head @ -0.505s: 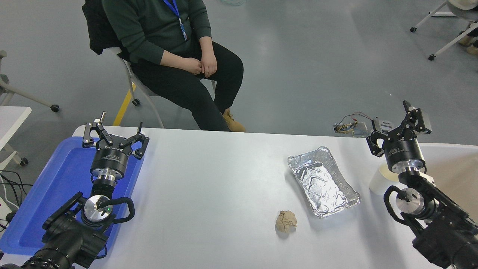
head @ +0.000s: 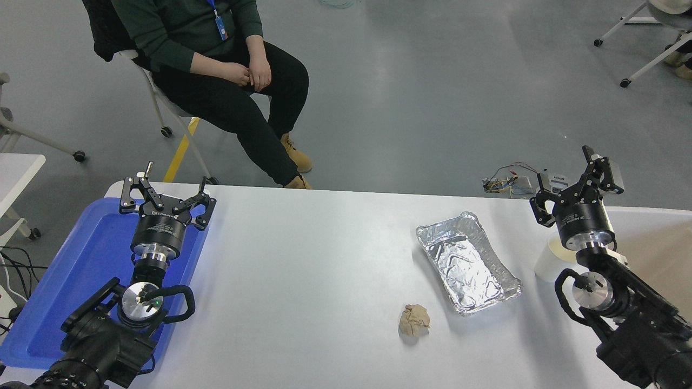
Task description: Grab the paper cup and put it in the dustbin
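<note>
the right gripper (head: 574,181) is wide open and holds nothing. the paper cup (head: 549,259) stands on the table (head: 303,259), partly hidden behind its wrist, just beside the dustbin (head: 657,246). the left gripper (head: 165,192), parked over the blue tray (head: 81,259), is open too. the small print on its body is too tiny to read.

I see my right gripper (head: 574,181) spread open above the table's (head: 324,259) far right, the cup (head: 547,259) half hidden under its wrist beside the bin (head: 662,237). My left gripper (head: 166,197) sits open over the blue tray (head: 92,259).
</note>
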